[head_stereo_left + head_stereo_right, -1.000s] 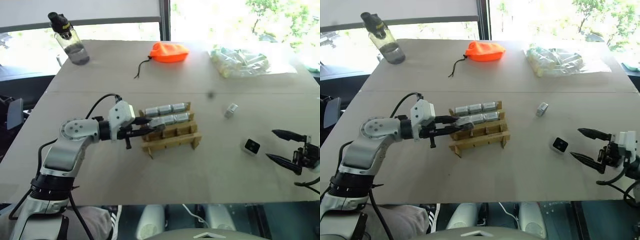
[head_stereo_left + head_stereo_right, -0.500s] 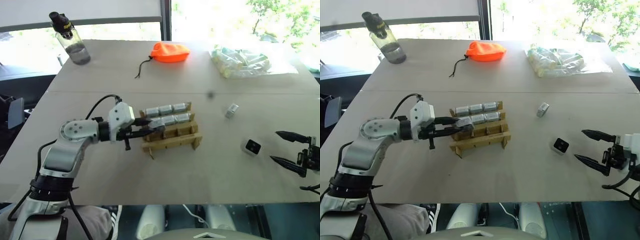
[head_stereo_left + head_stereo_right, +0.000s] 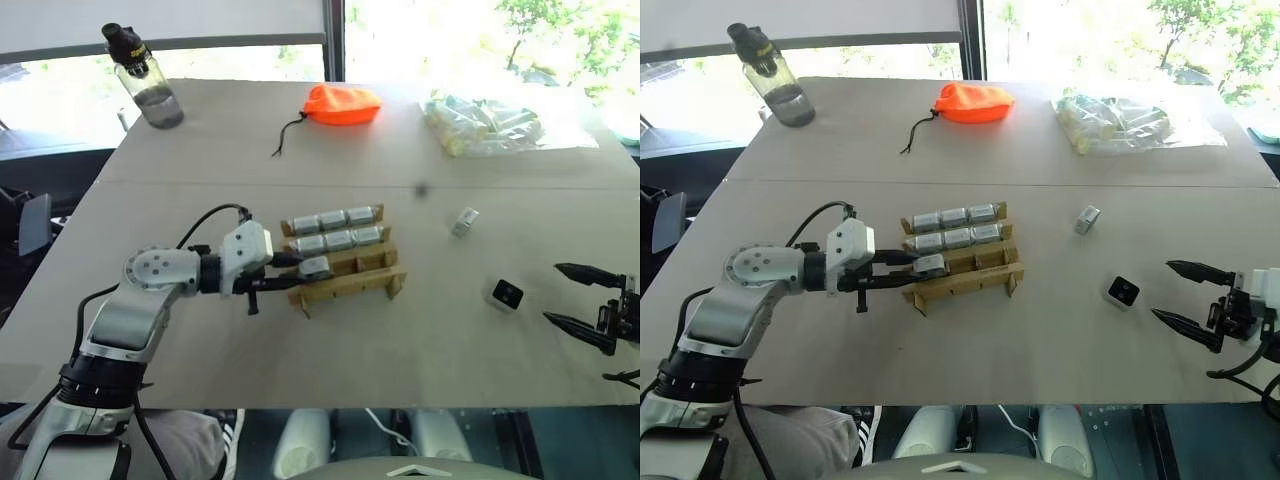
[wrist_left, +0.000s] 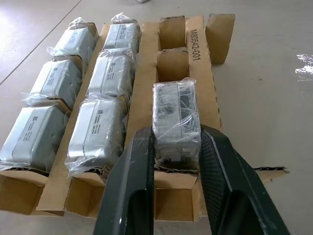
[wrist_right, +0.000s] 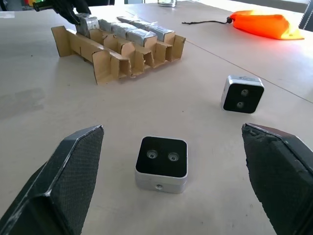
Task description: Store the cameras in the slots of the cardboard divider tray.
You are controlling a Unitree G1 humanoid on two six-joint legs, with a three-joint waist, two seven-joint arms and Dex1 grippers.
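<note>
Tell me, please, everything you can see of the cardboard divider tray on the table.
The cardboard divider tray is tan-brown corrugated card with three long rows split into small slots, lying flat on the table at an angle. Two rows each hold three cameras wrapped in clear film, such as one in the middle row. The third row's two farther slots are empty; at its near end, the left gripper is shut on a seventh wrapped camera set into a slot.
</note>
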